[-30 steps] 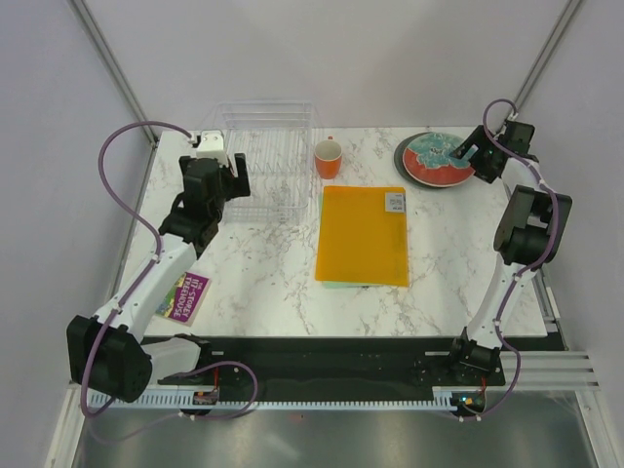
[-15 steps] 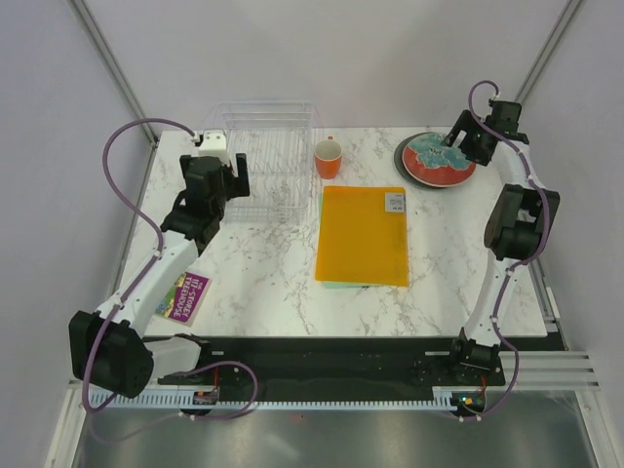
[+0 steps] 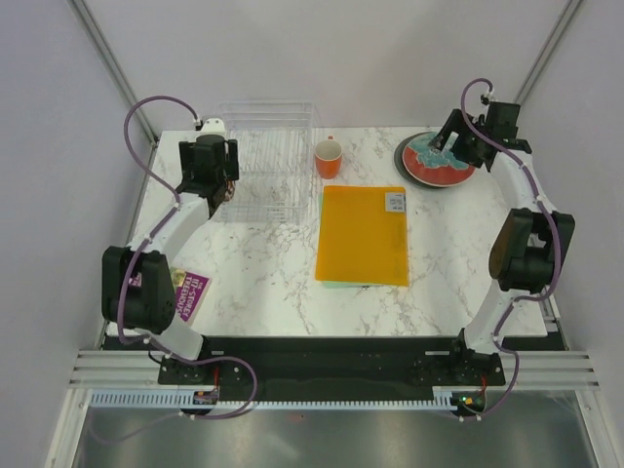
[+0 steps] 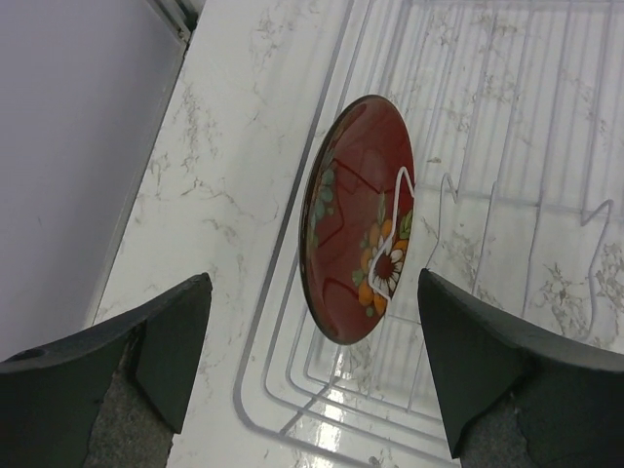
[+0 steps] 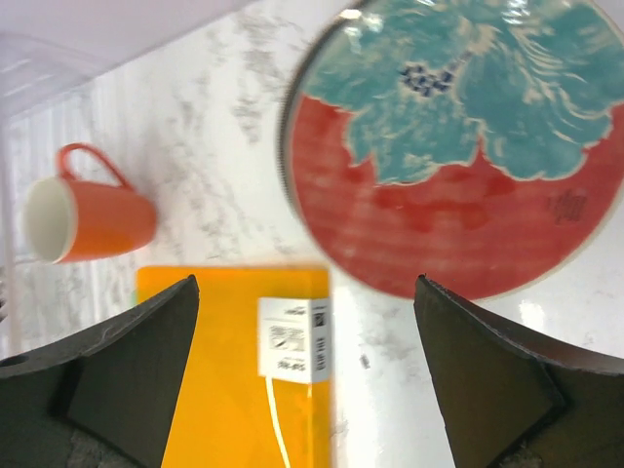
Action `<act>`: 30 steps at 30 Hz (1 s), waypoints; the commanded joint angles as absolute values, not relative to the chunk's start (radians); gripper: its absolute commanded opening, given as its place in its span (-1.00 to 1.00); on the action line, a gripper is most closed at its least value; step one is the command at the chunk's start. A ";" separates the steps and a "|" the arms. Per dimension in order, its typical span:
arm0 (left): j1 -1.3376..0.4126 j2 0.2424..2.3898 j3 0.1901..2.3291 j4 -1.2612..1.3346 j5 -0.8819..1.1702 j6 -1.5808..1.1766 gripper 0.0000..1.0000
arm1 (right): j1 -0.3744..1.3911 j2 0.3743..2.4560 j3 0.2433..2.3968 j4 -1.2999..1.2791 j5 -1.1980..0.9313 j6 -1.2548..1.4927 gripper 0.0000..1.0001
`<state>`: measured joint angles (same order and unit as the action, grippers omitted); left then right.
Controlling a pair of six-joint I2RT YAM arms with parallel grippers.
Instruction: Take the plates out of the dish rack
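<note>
Over dish rack (image 3: 268,132), left gripper (image 4: 312,285) spread above upright dark red plate (image 4: 359,210); next lower, clamp rim; right gripper (image 5: 307,292) spread, empty

The left fingers (image 4: 171,356) have swung toward the dish rack's (image 3: 268,146) left end; the right fingers (image 5: 487,380) have risen over the red plate's (image 3: 434,164) far rim.

Dark red floral plate (image 4: 359,219) upright in clear rack (image 4: 507,117), seemingly against divider; jaws wide, not touching.
</note>
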<state>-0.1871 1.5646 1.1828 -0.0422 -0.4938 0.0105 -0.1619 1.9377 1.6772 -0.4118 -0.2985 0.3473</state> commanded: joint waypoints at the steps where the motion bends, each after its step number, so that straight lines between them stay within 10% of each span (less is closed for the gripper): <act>1: -0.169 1.663 1.288 0.018 -0.465 0.043 0.80 | -0.117 1.764 1.591 -0.321 -0.333 0.347 0.96; 20: -0.103 1.832 1.443 -0.069 -0.351 -0.052 0.61 | -0.106 1.654 1.425 -0.298 -0.333 0.337 0.96; 30: -0.100 1.868 1.448 -0.086 -0.342 -0.071 -0.07 | -0.106 1.651 1.399 -0.293 -0.337 0.333 0.96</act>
<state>-0.1051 1.8534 1.4094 -0.0803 -0.3573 -0.0345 -0.1040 1.6768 1.4067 -0.3214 -0.3248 0.3454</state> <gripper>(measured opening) 0.499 0.982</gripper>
